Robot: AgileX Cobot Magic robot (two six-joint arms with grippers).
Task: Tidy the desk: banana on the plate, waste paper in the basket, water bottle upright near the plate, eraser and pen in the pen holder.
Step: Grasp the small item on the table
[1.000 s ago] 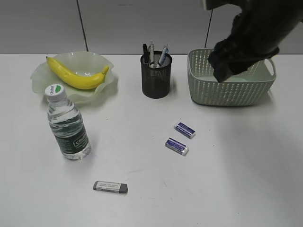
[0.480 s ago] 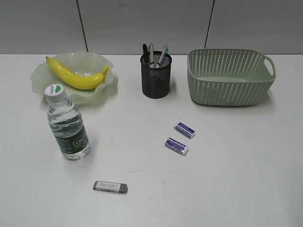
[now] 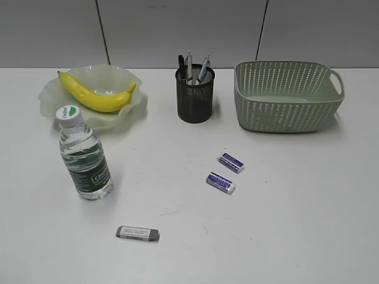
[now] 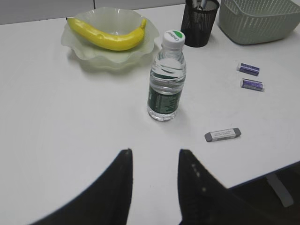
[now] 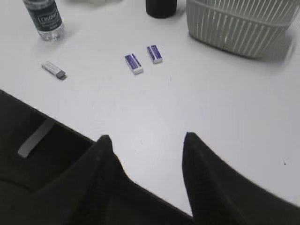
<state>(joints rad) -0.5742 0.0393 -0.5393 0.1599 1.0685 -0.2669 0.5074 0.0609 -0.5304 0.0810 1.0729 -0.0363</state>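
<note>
Banana (image 3: 98,93) on plate (image 3: 50,100); basket (image 3: 288,112) prob. empty.

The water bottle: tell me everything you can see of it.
The water bottle is clear ribbed plastic, filled with water nearly to the neck, with a dark green label around its lower half and a white cap bearing a green mark. It stands upright on the white desk, capped, just in front of the wavy pale green plate that holds the banana. A grey eraser lies nearer the camera. Nothing touches the bottle but the desk.
</note>
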